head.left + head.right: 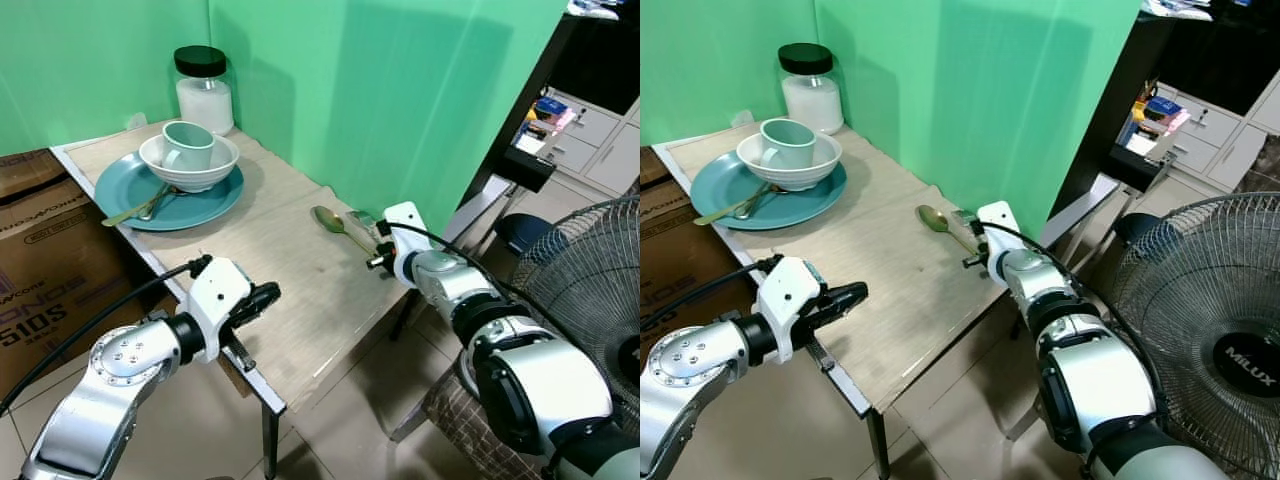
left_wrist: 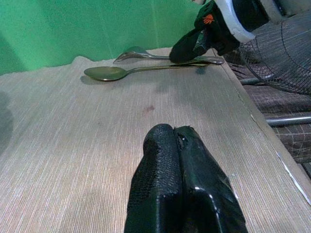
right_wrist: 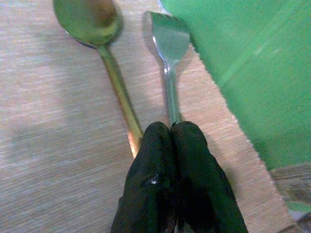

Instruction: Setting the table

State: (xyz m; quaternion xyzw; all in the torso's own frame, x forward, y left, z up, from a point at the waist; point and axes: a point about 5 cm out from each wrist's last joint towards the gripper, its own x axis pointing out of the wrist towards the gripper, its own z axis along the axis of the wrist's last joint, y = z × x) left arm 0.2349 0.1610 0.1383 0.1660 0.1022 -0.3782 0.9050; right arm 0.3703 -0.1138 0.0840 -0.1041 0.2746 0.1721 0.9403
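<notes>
Spoon (image 1: 333,222) and fork (image 3: 168,53) lie side by side at desk's (image 1: 290,290) right edge, centre of frame, handles toward R gripper (image 3: 171,133). R fingers pressed together, tips over the handle ends; whether touching, can't tell. Upper left of frame: blue plate (image 1: 205,205) carrying white bowl (image 1: 216,166); pale green mug (image 1: 188,146) sits in bowl; more cutlery (image 1: 140,208) on plate. Behind, at the green wall: jar (image 1: 204,88), black lid, white contents. L gripper (image 2: 177,143) lower left, fingers pressed together, low over desk's near edge, holding nothing.

Left pincer (image 2: 182,187) fingers pressed together, right pincer (image 3: 175,165) likewise closed, both arms outstretched
</notes>
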